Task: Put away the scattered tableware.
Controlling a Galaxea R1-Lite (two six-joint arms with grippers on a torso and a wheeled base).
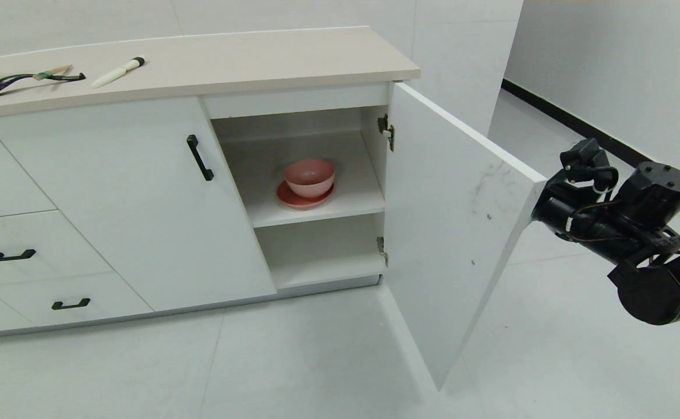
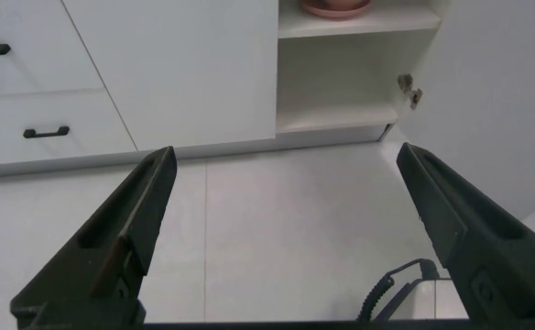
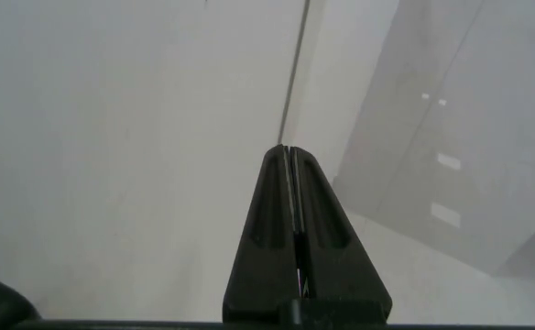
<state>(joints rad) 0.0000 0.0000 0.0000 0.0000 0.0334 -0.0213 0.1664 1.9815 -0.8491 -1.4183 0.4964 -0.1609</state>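
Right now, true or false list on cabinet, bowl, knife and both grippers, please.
1. The bowl sits on the plate on the upper shelf. True.
2. The right door is shut. False: it stands wide open.
3. The left gripper is open. True.
4. The right gripper holds the bowl. False: its fingers are shut together, near the door's outer edge; the bowl is in the cabinet.
5. The knife lies on the floor. False: it lies on the counter.
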